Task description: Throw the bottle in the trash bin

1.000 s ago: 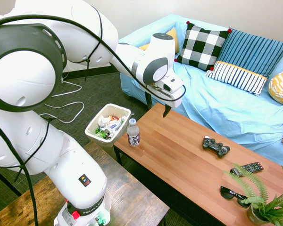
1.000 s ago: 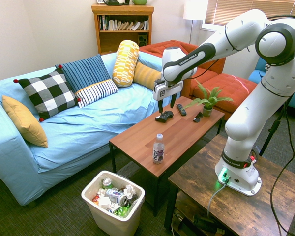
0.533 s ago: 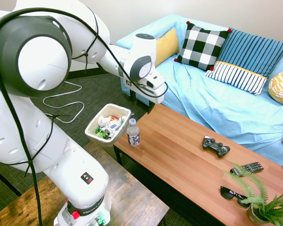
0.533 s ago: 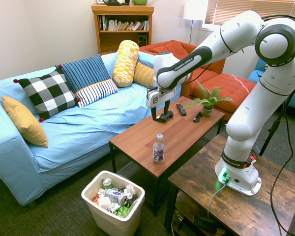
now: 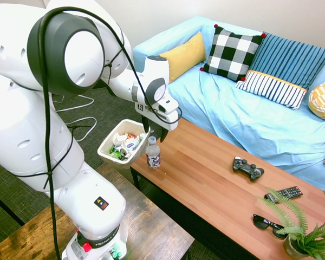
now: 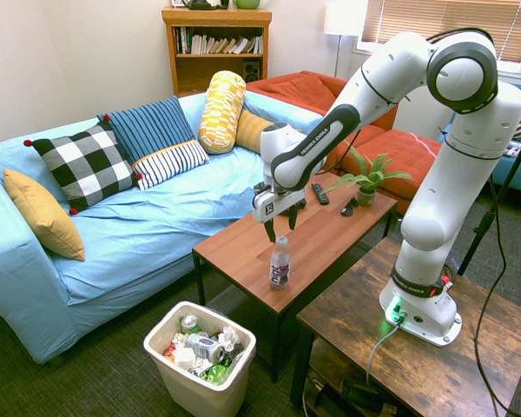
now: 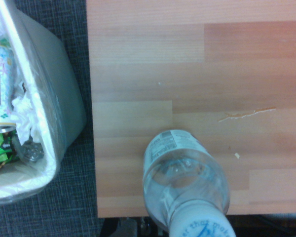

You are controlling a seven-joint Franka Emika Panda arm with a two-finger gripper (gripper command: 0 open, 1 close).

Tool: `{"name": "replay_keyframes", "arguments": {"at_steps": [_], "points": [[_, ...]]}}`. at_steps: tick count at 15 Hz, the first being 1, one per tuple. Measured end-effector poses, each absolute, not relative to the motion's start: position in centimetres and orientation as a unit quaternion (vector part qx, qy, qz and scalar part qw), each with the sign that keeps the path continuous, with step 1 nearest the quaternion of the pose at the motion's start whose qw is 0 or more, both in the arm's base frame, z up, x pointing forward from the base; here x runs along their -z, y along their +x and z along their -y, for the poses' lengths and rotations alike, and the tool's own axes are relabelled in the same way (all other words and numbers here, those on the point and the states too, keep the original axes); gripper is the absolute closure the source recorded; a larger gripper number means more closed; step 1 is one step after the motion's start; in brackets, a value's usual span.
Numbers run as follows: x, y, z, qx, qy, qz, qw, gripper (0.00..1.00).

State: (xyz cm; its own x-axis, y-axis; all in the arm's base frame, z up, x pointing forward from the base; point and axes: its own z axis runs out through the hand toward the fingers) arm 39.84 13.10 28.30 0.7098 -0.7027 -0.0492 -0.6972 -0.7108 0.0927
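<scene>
While the gripper (image 6: 278,229) hangs pointing straight down with its two fingers spread and nothing between them, the bottle (image 6: 280,262) stands upright directly beneath it, cap up, near the end of the coffee table (image 6: 330,228) closest to the bin. From where I stand the fingertips sit just above and to either side of the white cap, not yet touching it as far as I can tell. The bottle's long axis runs vertical, in line with the gripper's own pointing, so a straight drop should bring the fingers down around the neck. Beyond the table's edge and lower down, on the floor, sits the trash bin (image 6: 236,378), already holding cans and wrappers.
</scene>
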Motion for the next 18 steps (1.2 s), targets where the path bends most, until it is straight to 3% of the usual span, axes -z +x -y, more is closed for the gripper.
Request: {"name": "replay_keyframes", "arguments": {"at_steps": [5, 6, 18], "points": [[-26.7, 39.2, -13.6, 0.049, 0.922, 0.382, 0.047, 0.00], [-26.3, 39.2, -13.6, 0.050, 0.921, 0.383, 0.050, 1.00], [-24.4, 39.8, -13.9, 0.053, 0.921, 0.382, 0.054, 1.00]]}}
